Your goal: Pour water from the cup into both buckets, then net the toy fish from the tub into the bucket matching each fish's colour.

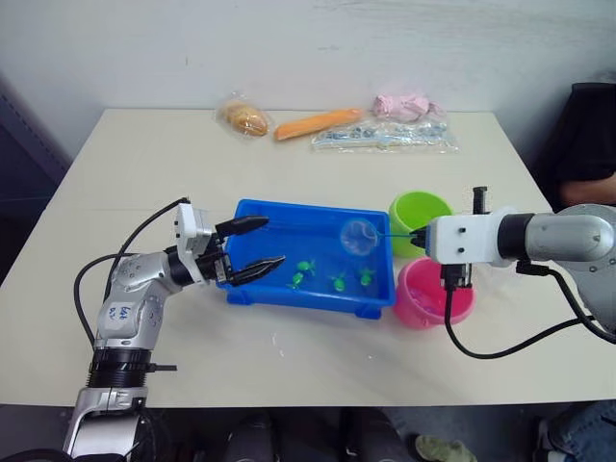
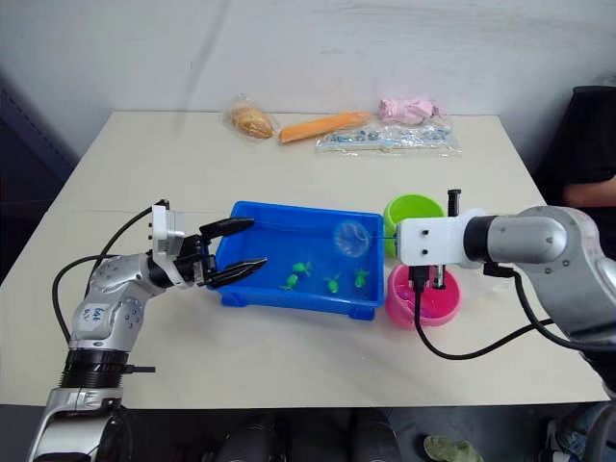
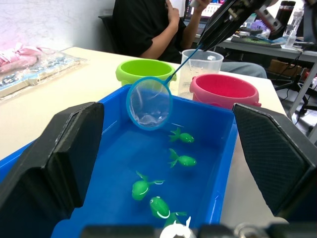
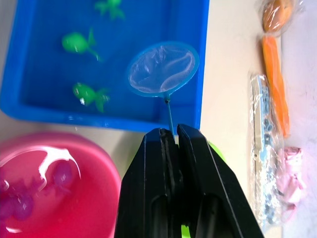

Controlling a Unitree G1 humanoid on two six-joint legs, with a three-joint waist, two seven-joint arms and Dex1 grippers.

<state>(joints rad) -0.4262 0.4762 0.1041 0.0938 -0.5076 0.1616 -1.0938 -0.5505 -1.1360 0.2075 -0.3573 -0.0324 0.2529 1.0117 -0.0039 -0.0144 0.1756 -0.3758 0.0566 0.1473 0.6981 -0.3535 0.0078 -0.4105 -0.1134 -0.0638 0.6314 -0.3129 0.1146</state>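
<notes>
green fish [image 3: 180, 159]: 4 in tub [image 1: 252, 214] | pink fish [image 4: 63, 172]: unclear | buckets: 2, green [image 1: 416, 208], pink [image 1: 423, 306] | net [image 1: 360, 235]: 1 | cup [image 3: 199, 64]: 1

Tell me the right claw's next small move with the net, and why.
Probably dip the net toward the nearest green fish. The right claw is shut on its handle, the hoop sits empty over the tub, only green fish remain there, and pink ones already lie in the pink bucket.
</notes>
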